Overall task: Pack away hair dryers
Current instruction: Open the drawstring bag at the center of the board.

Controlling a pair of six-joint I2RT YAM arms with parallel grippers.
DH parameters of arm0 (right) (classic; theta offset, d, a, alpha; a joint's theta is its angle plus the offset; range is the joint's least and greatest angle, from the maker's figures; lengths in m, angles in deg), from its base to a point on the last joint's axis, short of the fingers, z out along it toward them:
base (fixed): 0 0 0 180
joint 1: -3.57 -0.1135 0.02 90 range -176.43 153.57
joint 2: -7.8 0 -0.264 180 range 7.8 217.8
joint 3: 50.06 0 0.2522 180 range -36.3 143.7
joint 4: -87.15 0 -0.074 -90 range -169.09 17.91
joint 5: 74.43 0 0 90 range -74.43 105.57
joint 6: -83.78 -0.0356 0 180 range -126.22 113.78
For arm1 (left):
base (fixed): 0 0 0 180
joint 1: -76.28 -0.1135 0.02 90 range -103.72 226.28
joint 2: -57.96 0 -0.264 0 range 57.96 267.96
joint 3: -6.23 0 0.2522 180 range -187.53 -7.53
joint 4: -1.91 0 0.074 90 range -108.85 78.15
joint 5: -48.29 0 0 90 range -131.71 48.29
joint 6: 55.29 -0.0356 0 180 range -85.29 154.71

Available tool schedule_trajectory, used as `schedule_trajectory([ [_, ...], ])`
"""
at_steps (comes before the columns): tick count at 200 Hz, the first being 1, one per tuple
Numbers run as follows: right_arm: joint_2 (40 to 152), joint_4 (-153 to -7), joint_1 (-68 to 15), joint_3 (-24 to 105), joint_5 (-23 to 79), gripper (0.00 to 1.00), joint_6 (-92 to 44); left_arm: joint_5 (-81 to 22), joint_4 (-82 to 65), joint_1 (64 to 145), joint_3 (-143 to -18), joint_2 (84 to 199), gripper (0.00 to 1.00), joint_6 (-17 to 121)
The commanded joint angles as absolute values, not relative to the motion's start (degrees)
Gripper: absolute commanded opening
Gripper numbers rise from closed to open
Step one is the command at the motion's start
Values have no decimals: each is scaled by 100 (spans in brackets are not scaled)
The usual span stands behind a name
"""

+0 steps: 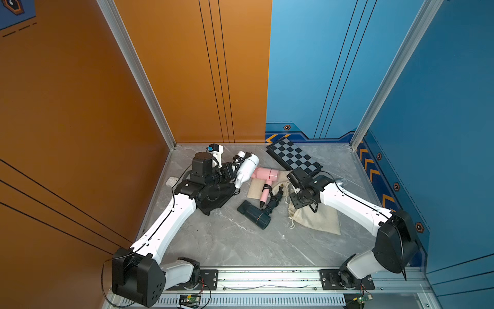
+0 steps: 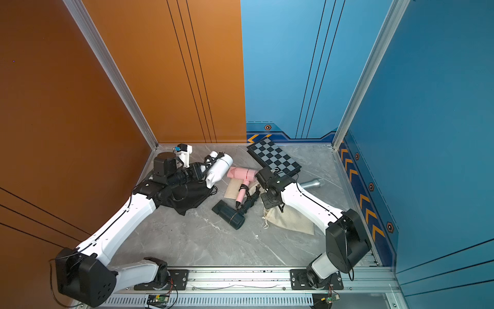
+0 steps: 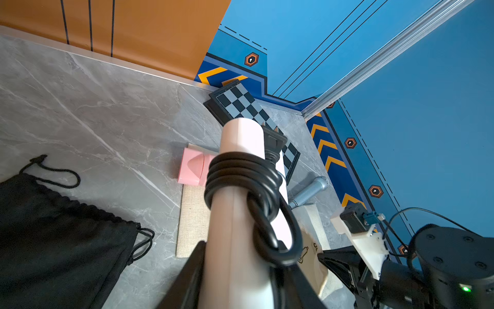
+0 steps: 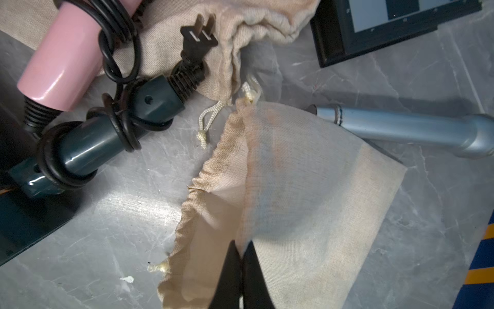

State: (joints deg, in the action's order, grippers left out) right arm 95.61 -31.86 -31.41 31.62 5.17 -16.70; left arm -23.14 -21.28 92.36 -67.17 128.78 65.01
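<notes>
Top view: white dryer (image 1: 248, 167), long axis diagonal

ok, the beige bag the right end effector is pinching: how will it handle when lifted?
Probably floppy: the beige bag is thin, wrinkled cloth and should sag below the right end effector. Likely light: it lies mostly flat, seemingly empty. Its mouth may not stay open from one pinched edge.

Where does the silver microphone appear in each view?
Top view: microphone, mostly hidden behind the right arm.
Top view: microphone, clear, beyond the right arm.
Left wrist: microphone beside the chessboard.
Right wrist: microphone along the beige bag.
Shared landmark: the chessboard, in all views.
</notes>
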Motion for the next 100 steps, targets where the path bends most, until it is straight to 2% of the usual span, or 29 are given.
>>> schedule_trajectory([
  [1,9605,-3388,-3176,3324,472,0,-1084,-2053,-1692,9302,-6730,12686,11,6590],
  [100,8537,-3845,-2742,2731,1054,0,-909,-871,-1621,9792,-6315,12708,12,6956],
])
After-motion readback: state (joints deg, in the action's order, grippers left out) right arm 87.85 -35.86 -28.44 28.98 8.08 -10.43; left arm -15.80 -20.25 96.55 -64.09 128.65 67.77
